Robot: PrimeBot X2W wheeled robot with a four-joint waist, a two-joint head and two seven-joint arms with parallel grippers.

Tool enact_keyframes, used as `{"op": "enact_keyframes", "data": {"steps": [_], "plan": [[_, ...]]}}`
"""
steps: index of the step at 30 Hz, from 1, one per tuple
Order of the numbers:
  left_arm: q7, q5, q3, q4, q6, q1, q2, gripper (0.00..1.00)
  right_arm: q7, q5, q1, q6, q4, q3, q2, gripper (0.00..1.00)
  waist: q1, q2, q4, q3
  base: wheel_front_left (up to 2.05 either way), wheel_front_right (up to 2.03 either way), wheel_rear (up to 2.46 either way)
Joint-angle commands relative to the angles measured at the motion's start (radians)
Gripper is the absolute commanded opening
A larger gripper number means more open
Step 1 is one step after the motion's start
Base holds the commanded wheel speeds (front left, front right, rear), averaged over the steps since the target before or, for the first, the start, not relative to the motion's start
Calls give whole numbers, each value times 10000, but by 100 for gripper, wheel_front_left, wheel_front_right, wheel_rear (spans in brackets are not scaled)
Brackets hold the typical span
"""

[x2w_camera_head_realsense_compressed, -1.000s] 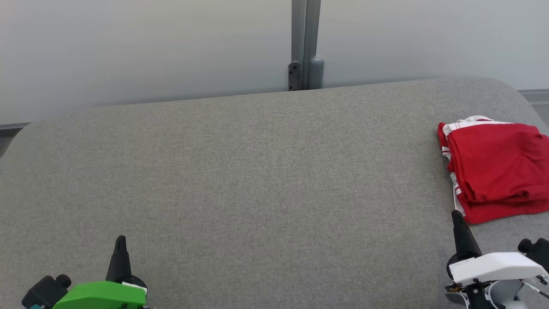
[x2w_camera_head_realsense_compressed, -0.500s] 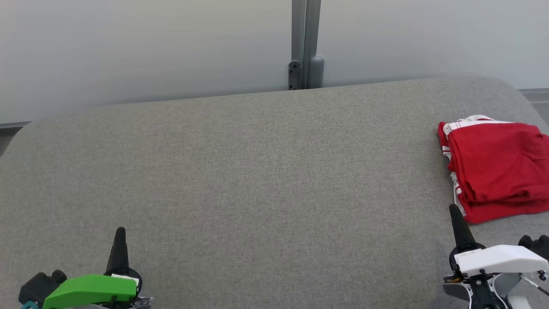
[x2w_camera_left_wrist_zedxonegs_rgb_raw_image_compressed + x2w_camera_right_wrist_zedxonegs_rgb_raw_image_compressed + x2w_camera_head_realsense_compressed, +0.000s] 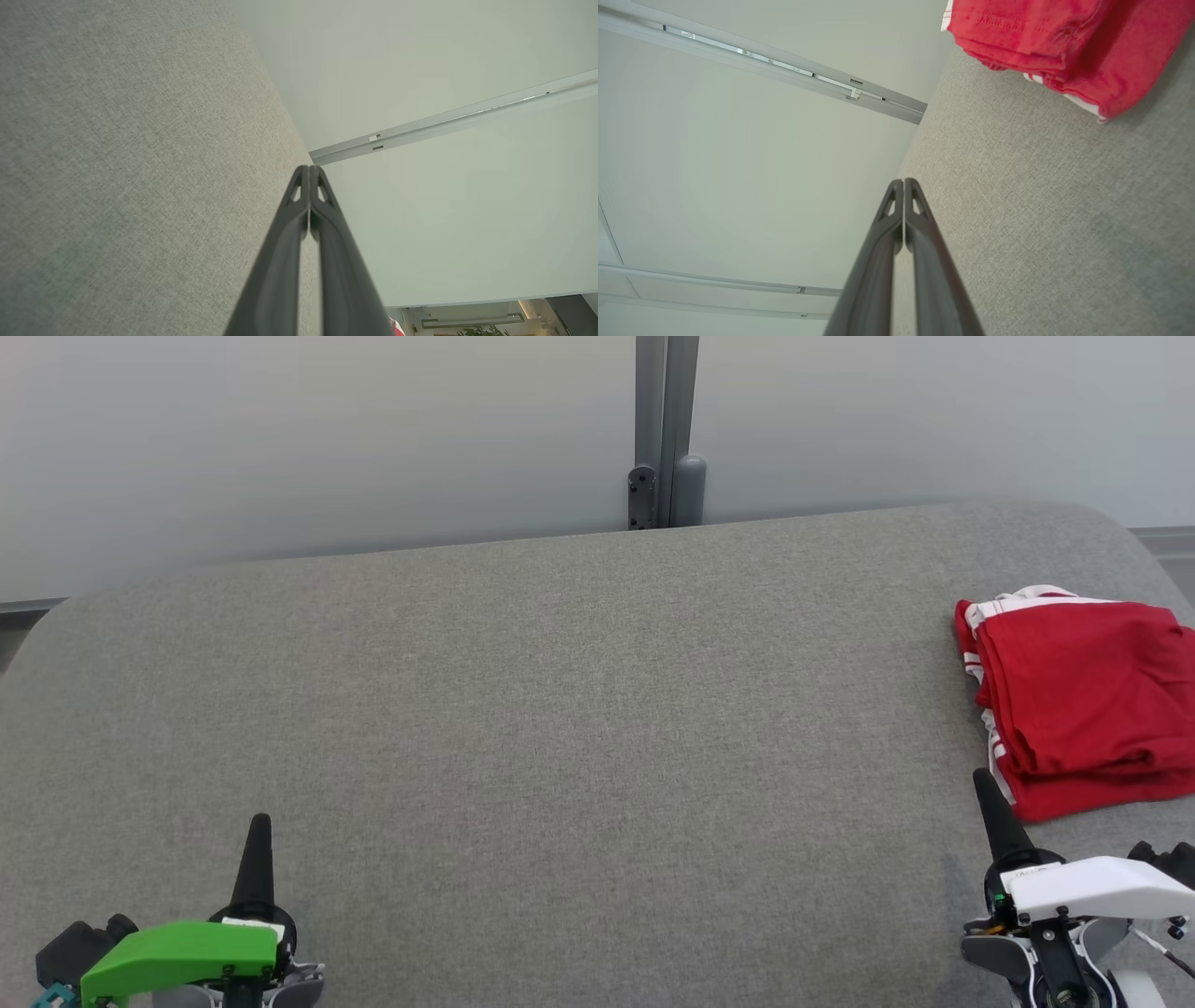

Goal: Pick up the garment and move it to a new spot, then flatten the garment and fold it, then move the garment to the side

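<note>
Garment [image 3: 1083, 709], red with white trim, lies folded at the right edge of the grey surface [image 3: 560, 709] in my head view. My right end effector [image 3: 982, 782] is just beside it and my left end effector [image 3: 259, 826] well apart. Left wrist view: my fingers [image 3: 322, 219] are pressed together, empty. Right wrist view: fingers closed too, with the garment [image 3: 1064, 42] apart from them.

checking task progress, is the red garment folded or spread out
Folded: the red garment lies in a compact stack, layered edges showing.
</note>
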Motion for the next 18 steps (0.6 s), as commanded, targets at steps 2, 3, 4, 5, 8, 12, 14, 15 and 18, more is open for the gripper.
{"op": "enact_keyframes", "data": {"steps": [2,3,4,5,8,12,14,15,18], "plan": [[91,-374,67,-88,-78,-279,76,0,105,362,-205,5,-19,-39,-28,0,0,0,1,5,0,0,0],[112,-438,73,-87,-89,-290,76,0,126,449,-223,5,-14,-42,-26,0,0,0,1,6,0,0,0],[143,-513,82,-85,-97,-302,77,0,155,536,-240,5,-9,-46,-25,0,0,0,2,8,0,0,0],[157,-592,88,-85,-109,-318,78,0,167,622,-256,5,-4,-48,-23,0,0,0,2,10,0,0,0],[239,-863,112,-83,-120,-366,79,0,248,900,-291,4,12,-58,-20,0,0,0,3,16,0,0,0],[325,-1150,139,-80,-151,-414,82,0,334,1223,-338,4,32,-68,-15,0,0,0,5,23,0,0,0],[354,-1316,154,-79,-172,-440,82,0,364,1397,-349,4,45,-74,-12,0,0,0,5,27,0,0,0],[385,-1402,164,-78,-182,-459,83,0,391,1482,-359,4,51,-77,-11,0,0,0,6,29,0,0,0],[450,-1626,185,-77,-212,-501,84,0,452,1718,-411,4,65,-85,-7,0,0,0,7,35,0,0,0]]}}
